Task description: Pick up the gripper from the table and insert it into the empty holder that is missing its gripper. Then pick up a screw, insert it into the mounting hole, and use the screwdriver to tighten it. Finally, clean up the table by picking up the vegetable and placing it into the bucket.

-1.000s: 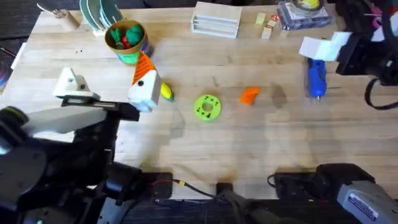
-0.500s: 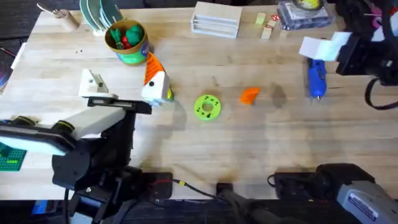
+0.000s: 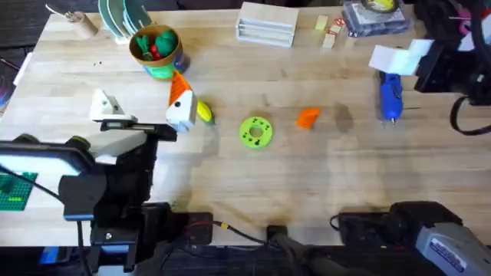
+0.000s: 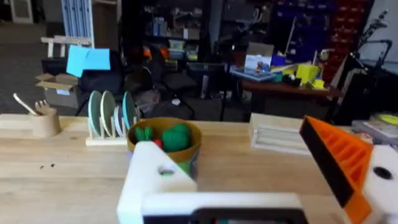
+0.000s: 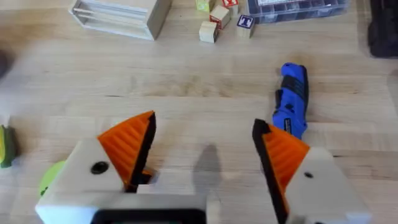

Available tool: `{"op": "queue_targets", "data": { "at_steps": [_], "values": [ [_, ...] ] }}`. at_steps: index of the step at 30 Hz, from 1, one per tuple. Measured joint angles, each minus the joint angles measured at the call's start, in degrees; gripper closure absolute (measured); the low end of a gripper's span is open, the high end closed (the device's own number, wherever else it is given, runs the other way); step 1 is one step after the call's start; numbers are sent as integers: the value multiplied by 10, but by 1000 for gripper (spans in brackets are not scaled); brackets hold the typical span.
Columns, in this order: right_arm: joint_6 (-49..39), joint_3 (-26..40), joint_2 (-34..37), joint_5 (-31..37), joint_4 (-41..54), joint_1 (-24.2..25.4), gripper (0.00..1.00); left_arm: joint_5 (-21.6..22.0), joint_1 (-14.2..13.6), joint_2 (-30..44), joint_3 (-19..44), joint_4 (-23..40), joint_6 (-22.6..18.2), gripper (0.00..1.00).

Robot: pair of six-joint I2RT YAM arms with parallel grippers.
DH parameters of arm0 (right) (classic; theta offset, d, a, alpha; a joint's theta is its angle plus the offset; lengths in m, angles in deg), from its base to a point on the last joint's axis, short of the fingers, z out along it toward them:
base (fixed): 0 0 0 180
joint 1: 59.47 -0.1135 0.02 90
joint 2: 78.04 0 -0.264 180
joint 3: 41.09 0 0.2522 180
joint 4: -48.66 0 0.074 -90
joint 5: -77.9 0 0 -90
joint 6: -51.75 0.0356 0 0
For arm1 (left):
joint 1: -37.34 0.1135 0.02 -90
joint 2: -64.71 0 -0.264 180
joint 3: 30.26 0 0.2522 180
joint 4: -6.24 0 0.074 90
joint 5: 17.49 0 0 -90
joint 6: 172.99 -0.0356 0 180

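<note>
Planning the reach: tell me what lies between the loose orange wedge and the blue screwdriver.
Overhead, only bare wood lies between the wedge and the screwdriver, crossed by a faint shadow.

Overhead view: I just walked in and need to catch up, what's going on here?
Nothing is held yet. The left pincer hangs open near the yellow vegetable and the green bucket; one of its fingers has no orange pad. The loose orange wedge lies on the table beside the green disc. The right pincer is open near the blue screwdriver.
</note>
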Motion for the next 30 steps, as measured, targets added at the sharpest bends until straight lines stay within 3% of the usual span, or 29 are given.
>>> {"op": "queue_targets", "data": {
  "at_steps": [4,10,30],
  "values": [
    [0,0,0,0,0,0,12,-63,29,0,0,57,0,8],
    [0,0,0,0,0,0,14,-115,35,0,0,116,0,8],
    [0,0,0,0,0,0,14,-128,35,0,0,122,0,9]
  ]
}}
